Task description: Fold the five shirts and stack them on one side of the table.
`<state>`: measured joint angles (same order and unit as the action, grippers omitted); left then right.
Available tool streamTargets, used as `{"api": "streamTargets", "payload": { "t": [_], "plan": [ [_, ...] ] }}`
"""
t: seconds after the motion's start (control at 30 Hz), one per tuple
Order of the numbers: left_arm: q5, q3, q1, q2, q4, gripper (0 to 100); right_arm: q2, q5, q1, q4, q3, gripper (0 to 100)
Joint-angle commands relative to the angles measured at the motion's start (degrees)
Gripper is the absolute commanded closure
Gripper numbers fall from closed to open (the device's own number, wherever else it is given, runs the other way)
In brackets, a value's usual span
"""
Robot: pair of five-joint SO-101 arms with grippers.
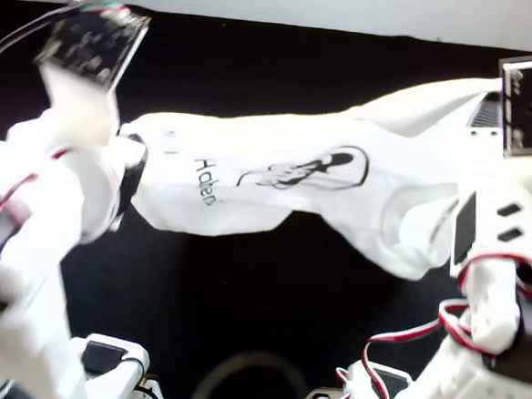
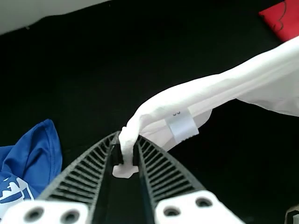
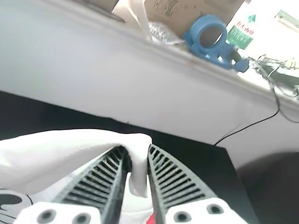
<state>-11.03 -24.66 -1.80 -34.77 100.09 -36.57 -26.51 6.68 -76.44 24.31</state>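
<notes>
A white shirt point(image 1: 285, 187) with a black printed drawing hangs stretched between my two arms above the black table point(image 1: 268, 300). My left gripper point(image 2: 125, 148) is shut on one bunched corner of the white shirt point(image 2: 224, 88), near its small sewn label. My right gripper point(image 3: 136, 156) is shut on the other end of the white shirt point(image 3: 60, 151), lifted well off the table. A blue shirt point(image 2: 28, 163) lies crumpled on the table below the left arm. A piece of a red shirt point(image 2: 281, 16) lies at the far side.
A white wall point(image 3: 117, 88) runs along the table's far edge, with a ledge holding a blue tape holder point(image 3: 212, 37) and clutter. A black cable point(image 3: 252, 123) hangs down the wall. The arm bases point(image 1: 234, 389) stand at the near edge.
</notes>
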Motion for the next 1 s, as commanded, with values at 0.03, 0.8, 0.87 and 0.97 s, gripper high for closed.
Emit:
{"api": "streamTargets", "payload": {
  "t": [0.03, 0.8, 0.87, 0.97],
  "plan": [
    [0.1, -1.7, 0.3, -6.3, 0.4, 99, 0.3, -0.2, 0.9, -0.1, 7.9, 99.2],
    [-3.0, -1.7, 12.1, -21.7, -5.5, 99, 0.3, -0.4, 0.9, -8.8, 40.1, 99.2],
    [-3.0, -1.7, 12.1, -22.5, -5.5, 99, 0.3, -0.4, 0.9, -9.5, 41.9, 99.2],
    [-3.1, -1.4, 12.2, -22.7, -5.5, 99, 0.5, -0.4, 0.9, -9.9, 42.2, 99.2]
  ]
}}
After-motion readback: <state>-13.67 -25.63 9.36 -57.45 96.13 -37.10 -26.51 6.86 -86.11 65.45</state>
